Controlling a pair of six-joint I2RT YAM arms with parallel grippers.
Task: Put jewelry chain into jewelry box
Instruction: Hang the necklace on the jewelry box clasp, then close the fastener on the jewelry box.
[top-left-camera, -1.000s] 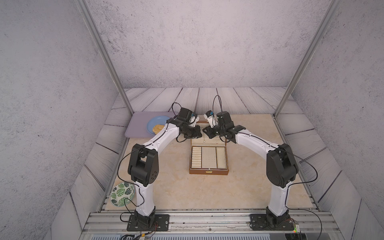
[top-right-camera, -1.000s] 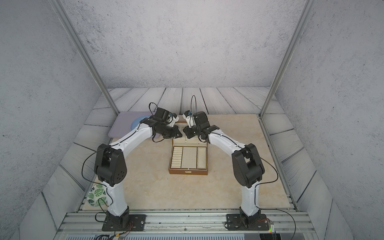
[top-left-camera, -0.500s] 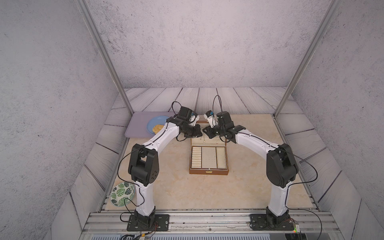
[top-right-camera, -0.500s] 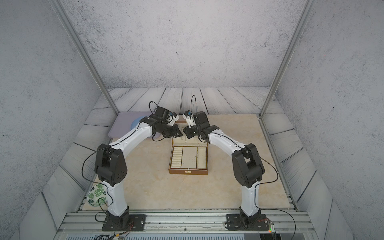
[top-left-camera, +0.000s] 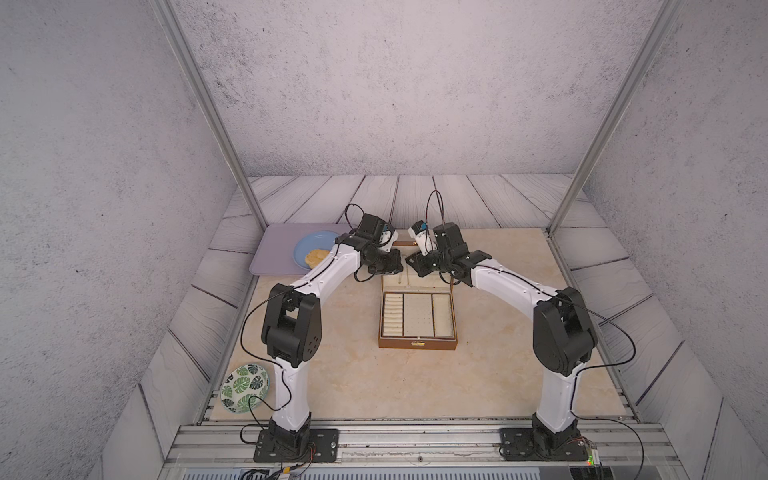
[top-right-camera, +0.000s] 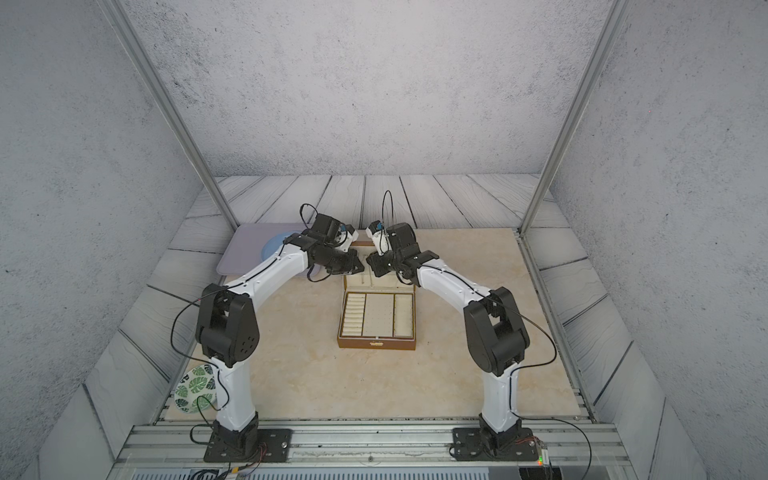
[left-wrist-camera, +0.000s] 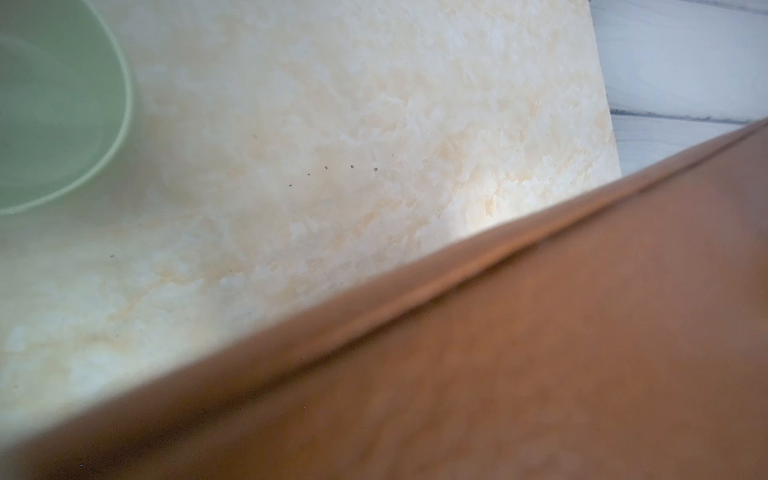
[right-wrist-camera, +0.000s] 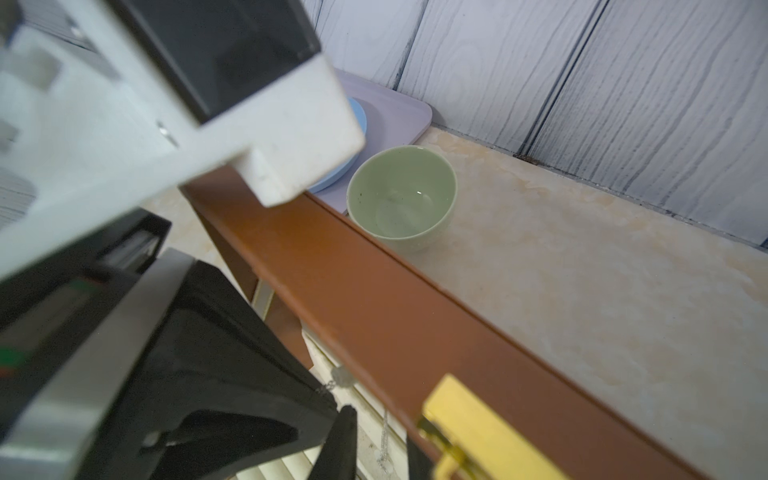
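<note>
The brown jewelry box (top-left-camera: 417, 345) stands open mid-table, its lid (right-wrist-camera: 415, 332) upright at the far side, gold clasp (right-wrist-camera: 478, 432) on its top edge. Both grippers meet just inside the lid's top edge. In the right wrist view the left gripper (right-wrist-camera: 328, 397) has its black tips together, and the jewelry chain's (right-wrist-camera: 384, 436) end links and a small round piece (right-wrist-camera: 341, 376) sit at them. The strand hangs down over the cream lining, in the gap between my right gripper's (right-wrist-camera: 376, 453) parted fingers. The left wrist view shows the lid's blurred brown back (left-wrist-camera: 540, 332), no jaws.
A pale green bowl (right-wrist-camera: 401, 199) stands just behind the lid. A lilac tray (top-left-camera: 274, 249) at the far left carries a blue plate (top-left-camera: 309, 245) with food. A leaf-patterned bowl (top-left-camera: 244, 387) sits at the near left edge. Metal posts stand at the far corners.
</note>
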